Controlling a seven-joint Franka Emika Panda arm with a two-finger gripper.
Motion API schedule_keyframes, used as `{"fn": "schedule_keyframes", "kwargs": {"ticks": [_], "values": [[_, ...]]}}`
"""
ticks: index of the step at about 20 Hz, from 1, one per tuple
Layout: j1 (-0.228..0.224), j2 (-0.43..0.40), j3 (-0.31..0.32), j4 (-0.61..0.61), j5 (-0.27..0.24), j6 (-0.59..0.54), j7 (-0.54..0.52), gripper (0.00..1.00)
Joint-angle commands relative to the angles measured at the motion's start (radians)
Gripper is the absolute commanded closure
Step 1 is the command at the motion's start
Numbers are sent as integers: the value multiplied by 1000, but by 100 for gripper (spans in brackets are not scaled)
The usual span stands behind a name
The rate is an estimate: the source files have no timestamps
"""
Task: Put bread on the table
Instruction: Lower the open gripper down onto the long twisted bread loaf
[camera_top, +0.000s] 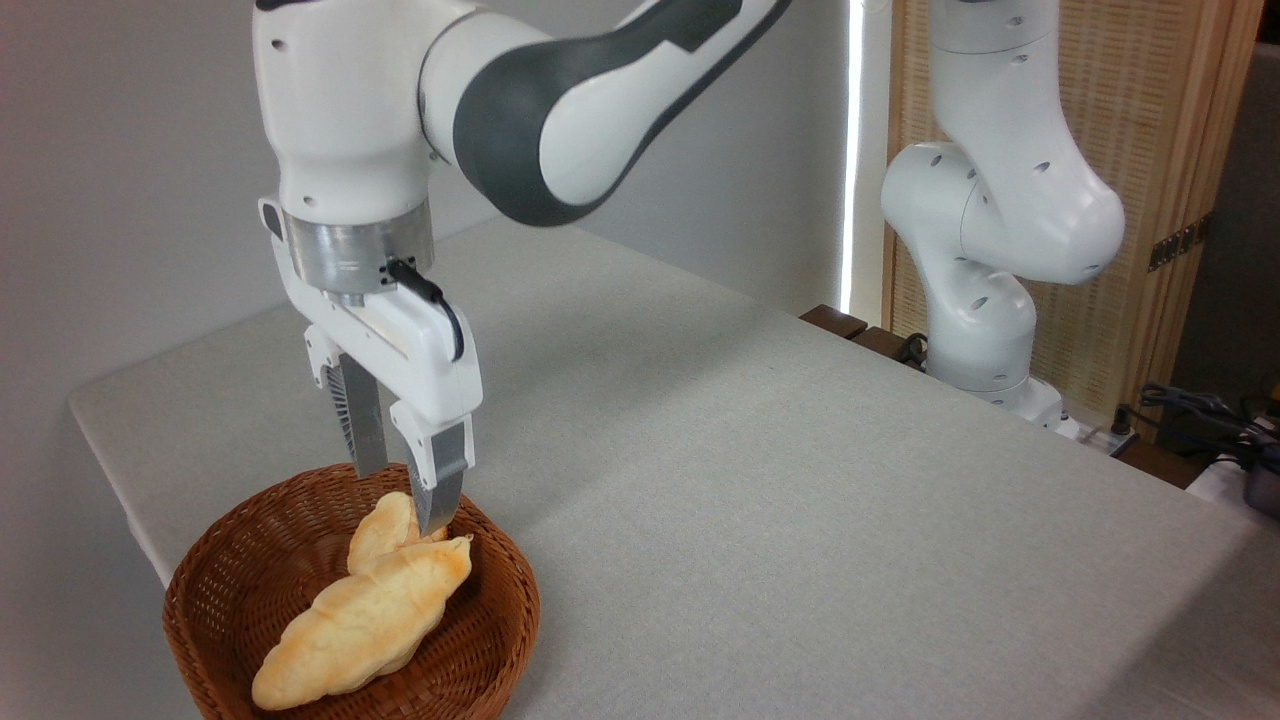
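Observation:
The bread (360, 620), a long pale golden twisted loaf, lies in the round brown wicker basket (205, 560) at the table's (760, 480) near left corner. A second, smaller pale piece (383, 532) lies behind it in the basket. My gripper (402, 498) hangs over the basket's far side, pointing down, open. Its fingertips (436, 518) are still above the far end of the loaf and the top of the smaller piece. No finger visibly presses on either.
The arm's white base (985, 340) stands at the table's far right edge. Behind it is a wooden slatted screen (1150, 150), with cables (1200, 410) to the right. Grey-beige cloth stretches right of the basket. The table's left edge runs close to the basket.

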Motion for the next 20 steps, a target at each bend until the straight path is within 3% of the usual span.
{"fn": "schedule_keyframes", "kwargs": {"ticks": [1, 4, 9, 20], "values": [[37, 37, 9, 4, -93, 54, 4, 0], [67, 76, 10, 4, -196, 95, 7, 0], [73, 104, 16, 2, -193, 160, 16, 0], [71, 153, 20, 2, -177, 165, 18, 0]]}}
